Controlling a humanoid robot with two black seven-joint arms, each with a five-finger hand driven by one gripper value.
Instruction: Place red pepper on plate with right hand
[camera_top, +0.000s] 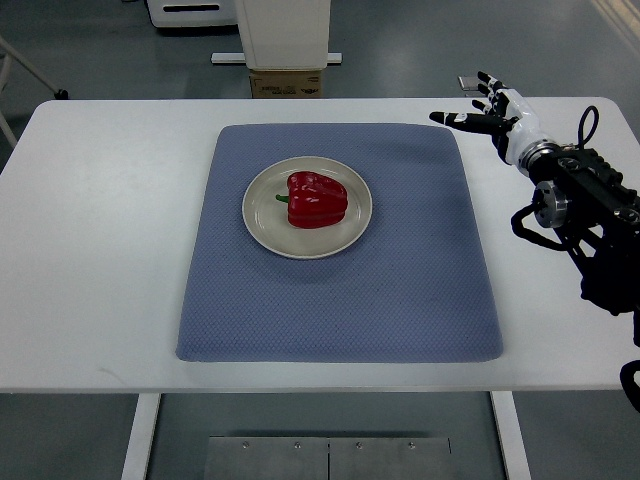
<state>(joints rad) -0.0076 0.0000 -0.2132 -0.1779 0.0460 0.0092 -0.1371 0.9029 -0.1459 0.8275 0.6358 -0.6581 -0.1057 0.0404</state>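
Now I see the red pepper (318, 199) lying on the round plate (262, 226), a little above the middle of the frame. Under the plate is the blue mat (400, 290) on the white table (90, 250). My right hand (497, 113) hangs at the upper right, fingers spread, holding nothing.

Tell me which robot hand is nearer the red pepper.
Right. The right robot hand hovers open near the table's far right edge, well away from the red pepper on the plate. The left arm is out of view.
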